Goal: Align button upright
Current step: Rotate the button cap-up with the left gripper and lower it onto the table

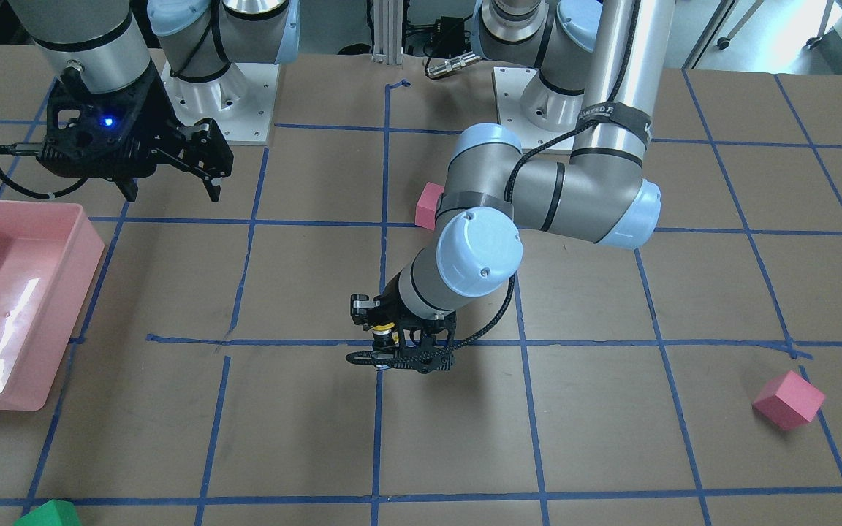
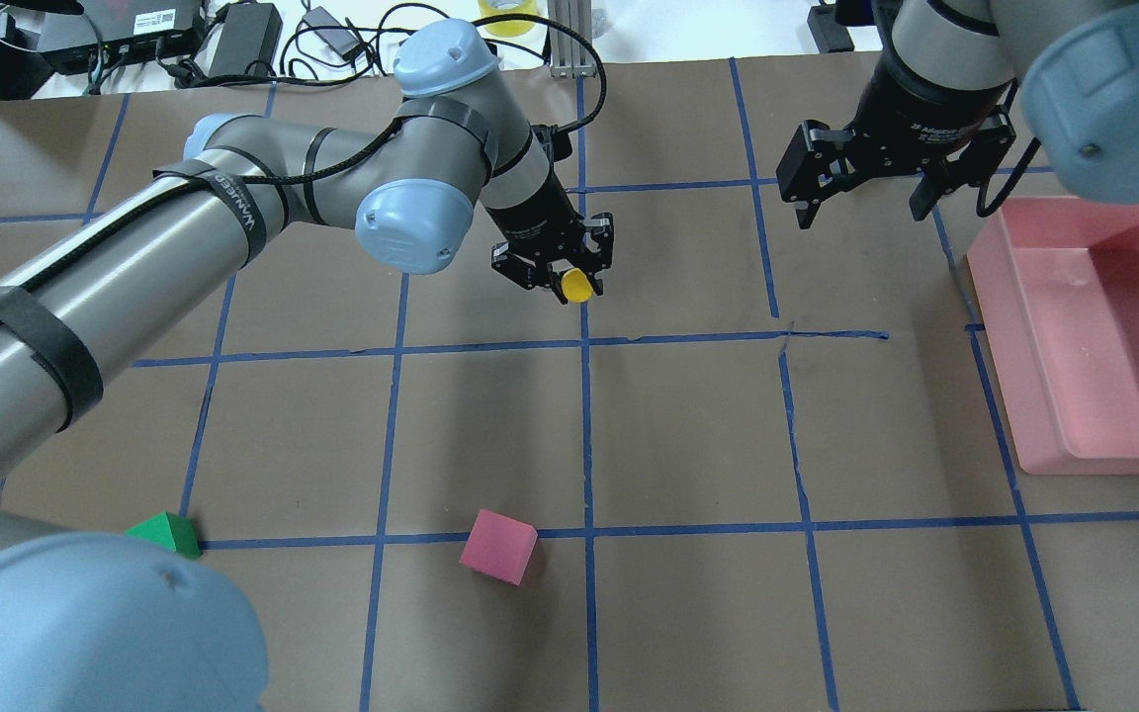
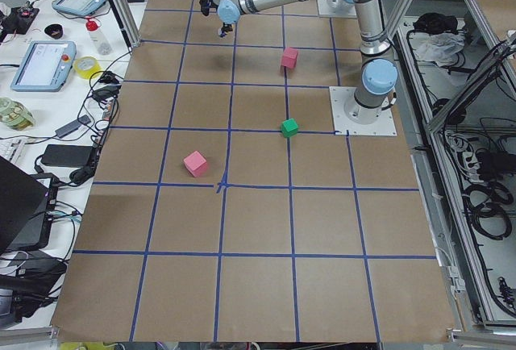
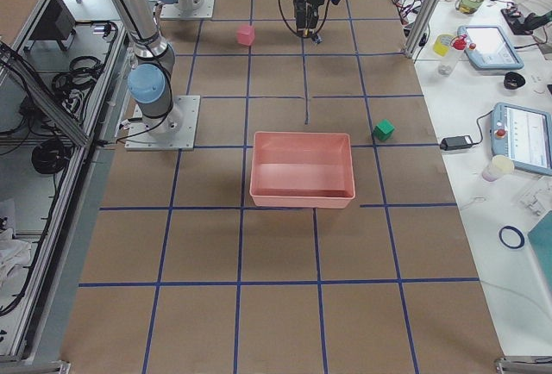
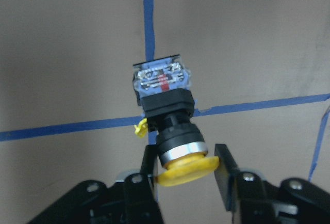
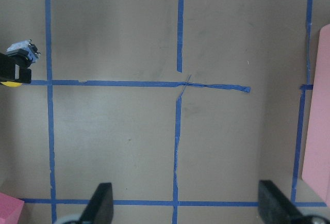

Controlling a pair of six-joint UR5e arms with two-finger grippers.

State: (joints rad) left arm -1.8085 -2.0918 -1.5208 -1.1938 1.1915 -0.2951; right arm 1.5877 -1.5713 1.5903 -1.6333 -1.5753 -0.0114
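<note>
- The pickup looks done: my left gripper (image 5: 185,168) has the button (image 5: 166,111) in hand, so I judge the task a good way along but not finished.
- In my left wrist view the yellow cap (image 5: 181,171) sits nearest the camera. The black body and the silvery-grey base block point away from me, down toward the table (image 2: 688,435). That is cap up and base down, close to upright, though the shaft seems to lean a little.
- The button hangs over the middle of the table, near a blue tape crossing (image 2: 586,342).
- The base does not touch the paper; it hangs well above it.
- What is left, as I judge it: seat the base flat, let go without tipping it, and lift clear. A crooked release could topple it.
- My left jaws are drawn in narrow and clamped on the rim of the yellow cap. One finger (image 5: 223,178) presses the cap's edge, and the other is partly hidden behind the cap. They touch nothing else.
- My right gripper (image 2: 866,206) hovers well apart from the button, near the pink bin (image 2: 1084,460). Its fingers are spread wide with nothing between them.
</note>
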